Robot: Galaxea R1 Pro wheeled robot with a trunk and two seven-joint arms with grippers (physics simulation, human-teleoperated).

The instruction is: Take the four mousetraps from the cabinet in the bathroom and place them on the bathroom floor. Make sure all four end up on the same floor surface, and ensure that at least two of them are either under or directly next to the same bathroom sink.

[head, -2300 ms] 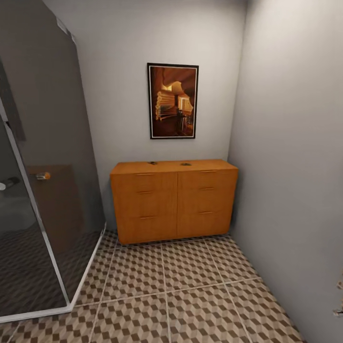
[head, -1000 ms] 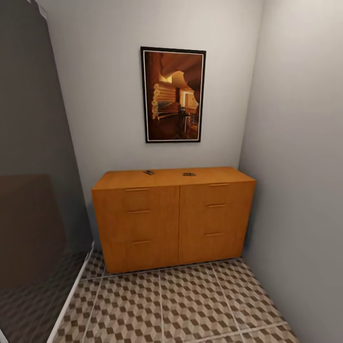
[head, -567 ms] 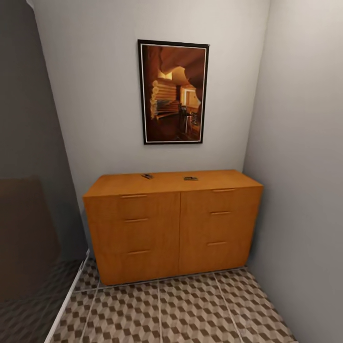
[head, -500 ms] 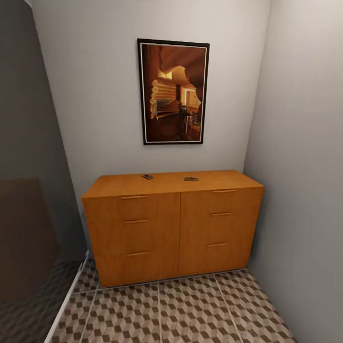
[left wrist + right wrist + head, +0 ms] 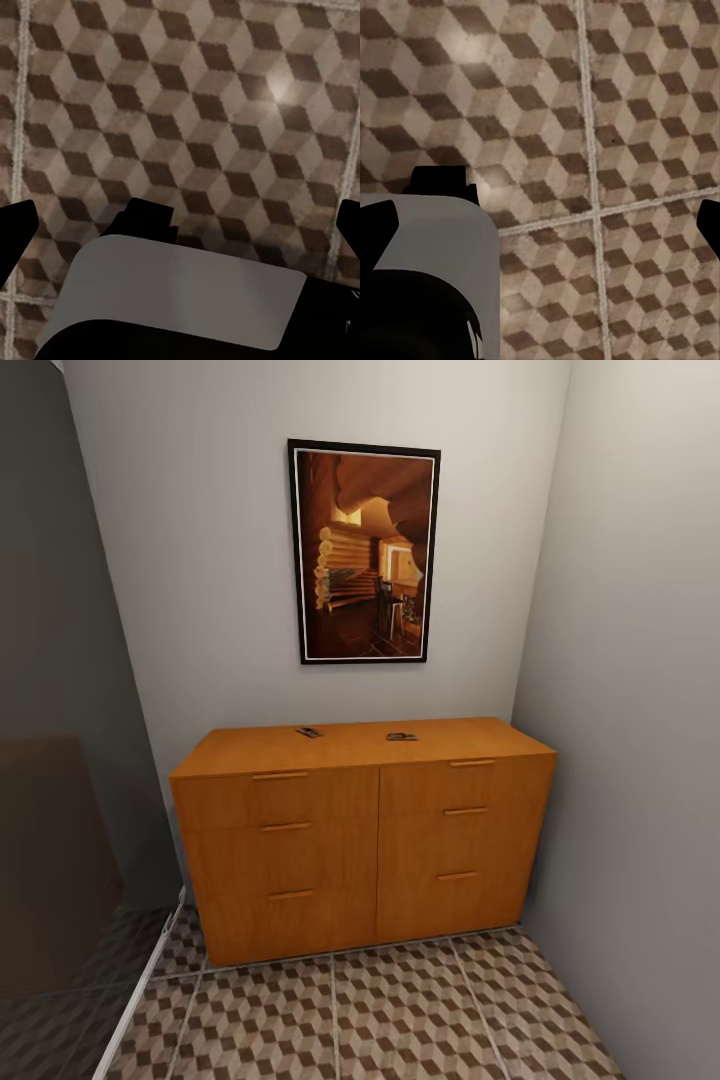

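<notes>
Left gripper (image 5: 180, 225): its two dark fingertips show at opposite edges of the left wrist view, standing wide apart with nothing between them; it faces straight down at the bathroom floor (image 5: 225, 112).
Right gripper (image 5: 544, 217): fingertips likewise spread to the edges of the right wrist view, empty, aimed down at a grout crossing in the cube-pattern tiles.
Arm posture: judged from the downward wrist views, both arms hang low and tucked; neither is raised toward the work.
Cabinet (image 5: 365, 840): orange-brown chest straight ahead in the head view, against the back wall, drawers shut, bar handles in two columns.
Items on cabinet top: two small dark flat objects, one left of centre (image 5: 309, 733) and one right of centre (image 5: 401, 737), well apart. They may be mousetraps; too small to confirm.
Remaining mousetraps: not located; possibly inside the drawers, judgement only.
Key relation: the targets lie ahead of and above both grippers, one on each arm's side, so each arm is nearer its own item.
Long axis: cannot tell at this range.
Obstructions: grey side wall (image 5: 640, 710) hard against the cabinet's right end; dark glass panel (image 5: 60, 760) on the left. These narrow the approach.
Other: framed picture (image 5: 364, 552) above the cabinet, clear of the work.
Stage: approach; nothing picked.
</notes>
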